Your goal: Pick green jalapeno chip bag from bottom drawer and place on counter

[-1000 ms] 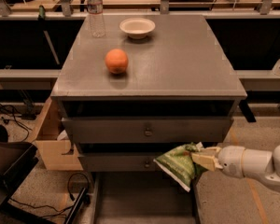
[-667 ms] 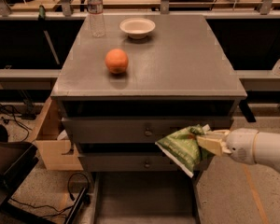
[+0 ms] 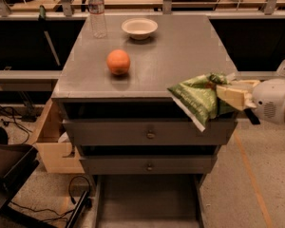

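Observation:
My gripper [image 3: 224,93] comes in from the right on a white arm and is shut on the green jalapeno chip bag [image 3: 197,99]. The bag is crinkly green with a pale edge and hangs at the front right corner of the counter [image 3: 180,51], about level with its front edge and above the upper drawers. The bottom drawer [image 3: 147,201] is pulled out below, and its flat grey floor is bare.
An orange fruit [image 3: 118,61] sits on the counter's left middle. A white bowl [image 3: 139,27] and a clear water bottle [image 3: 97,12] stand at the back. Two upper drawers with knobs [image 3: 149,134] are shut. A cardboard box [image 3: 52,141] stands left of the cabinet.
My gripper has lifted the bag from beside the lower drawers up to the counter's front right corner.

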You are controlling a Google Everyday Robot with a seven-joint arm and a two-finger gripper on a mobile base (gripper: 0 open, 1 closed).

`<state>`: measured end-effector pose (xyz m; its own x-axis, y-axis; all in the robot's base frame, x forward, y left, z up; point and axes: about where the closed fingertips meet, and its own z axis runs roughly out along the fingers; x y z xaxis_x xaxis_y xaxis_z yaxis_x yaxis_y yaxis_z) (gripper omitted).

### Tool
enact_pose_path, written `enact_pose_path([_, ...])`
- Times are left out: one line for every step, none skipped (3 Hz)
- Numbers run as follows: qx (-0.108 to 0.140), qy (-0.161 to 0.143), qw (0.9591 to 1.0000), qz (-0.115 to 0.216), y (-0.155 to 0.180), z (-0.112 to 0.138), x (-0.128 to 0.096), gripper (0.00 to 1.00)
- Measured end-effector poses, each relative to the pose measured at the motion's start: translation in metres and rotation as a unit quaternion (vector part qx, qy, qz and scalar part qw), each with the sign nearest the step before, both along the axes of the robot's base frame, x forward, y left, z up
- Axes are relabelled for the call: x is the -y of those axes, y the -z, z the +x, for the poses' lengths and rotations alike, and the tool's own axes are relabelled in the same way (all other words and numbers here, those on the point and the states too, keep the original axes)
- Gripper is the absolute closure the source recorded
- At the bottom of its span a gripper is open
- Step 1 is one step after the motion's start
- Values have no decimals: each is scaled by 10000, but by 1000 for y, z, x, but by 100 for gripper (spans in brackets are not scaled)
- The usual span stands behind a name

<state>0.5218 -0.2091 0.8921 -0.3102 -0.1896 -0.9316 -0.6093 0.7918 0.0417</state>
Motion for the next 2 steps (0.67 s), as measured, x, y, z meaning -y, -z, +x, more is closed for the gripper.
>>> enact_pose_path([879,119,9961,-14,-67,27,3,100])
enact_pose_path([1428,-37,9897,40,-83,67,10,100])
